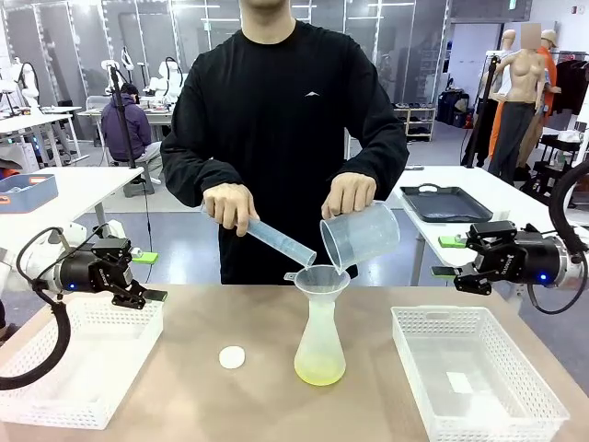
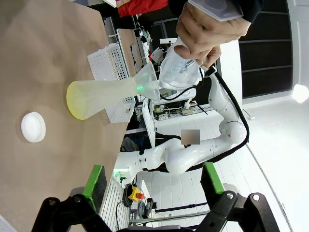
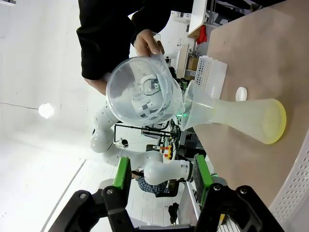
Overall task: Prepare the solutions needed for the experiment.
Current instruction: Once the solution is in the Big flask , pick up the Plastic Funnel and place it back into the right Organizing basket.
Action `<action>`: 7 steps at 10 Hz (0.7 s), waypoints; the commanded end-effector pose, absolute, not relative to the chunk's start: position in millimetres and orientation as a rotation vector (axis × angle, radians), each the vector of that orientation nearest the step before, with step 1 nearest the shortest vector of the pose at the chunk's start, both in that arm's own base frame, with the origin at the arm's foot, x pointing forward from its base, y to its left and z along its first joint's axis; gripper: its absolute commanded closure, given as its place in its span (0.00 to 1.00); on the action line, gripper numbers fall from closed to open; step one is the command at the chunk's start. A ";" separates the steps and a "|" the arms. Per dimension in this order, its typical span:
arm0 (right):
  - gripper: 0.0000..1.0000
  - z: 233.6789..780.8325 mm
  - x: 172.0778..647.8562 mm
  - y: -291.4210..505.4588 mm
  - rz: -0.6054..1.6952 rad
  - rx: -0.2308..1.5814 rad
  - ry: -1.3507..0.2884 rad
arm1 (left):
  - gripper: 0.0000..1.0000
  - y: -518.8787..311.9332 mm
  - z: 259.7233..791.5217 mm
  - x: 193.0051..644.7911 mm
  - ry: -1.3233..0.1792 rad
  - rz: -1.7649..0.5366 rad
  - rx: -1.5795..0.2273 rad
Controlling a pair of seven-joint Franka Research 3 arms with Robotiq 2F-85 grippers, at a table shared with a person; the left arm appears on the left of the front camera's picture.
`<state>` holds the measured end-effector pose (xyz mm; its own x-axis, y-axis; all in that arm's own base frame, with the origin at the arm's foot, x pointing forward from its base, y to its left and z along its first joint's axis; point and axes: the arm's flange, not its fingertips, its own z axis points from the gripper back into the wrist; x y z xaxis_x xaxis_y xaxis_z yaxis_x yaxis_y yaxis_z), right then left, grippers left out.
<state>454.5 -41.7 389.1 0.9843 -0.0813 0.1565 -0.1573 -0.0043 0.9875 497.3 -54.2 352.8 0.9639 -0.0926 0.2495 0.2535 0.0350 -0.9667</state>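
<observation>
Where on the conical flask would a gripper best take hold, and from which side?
Likely the narrow neck of the conical flask, just under the funnel, approached level from the side. The flask stands upright holding the solution, its base flares wide, and the funnel and the person's beaker block the top.

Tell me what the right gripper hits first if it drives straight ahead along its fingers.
Probably the clear beaker that the person's hand tilts over the funnel, dead ahead of the right gripper. Depth is unclear; the funnel might come first.
</observation>
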 end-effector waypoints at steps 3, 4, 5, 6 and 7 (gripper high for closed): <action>0.34 389.5 454.2 -41.3 0.063 1.582 -0.185 | 0.00 -54.8 354.3 497.4 -0.130 -0.269 -1.512; 0.34 389.5 454.2 -41.3 0.063 1.582 -0.185 | 0.00 -54.8 354.3 497.4 -0.130 -0.269 -1.512; 0.34 389.5 454.2 -41.3 0.063 1.582 -0.185 | 0.00 -54.8 354.3 497.4 -0.130 -0.269 -1.512; 0.34 389.5 454.2 -41.3 0.063 1.582 -0.185 | 0.00 -54.8 354.3 497.4 -0.130 -0.269 -1.512; 0.34 389.5 454.2 -41.3 0.063 1.582 -0.185 | 0.00 -54.8 354.3 497.4 -0.130 -0.269 -1.512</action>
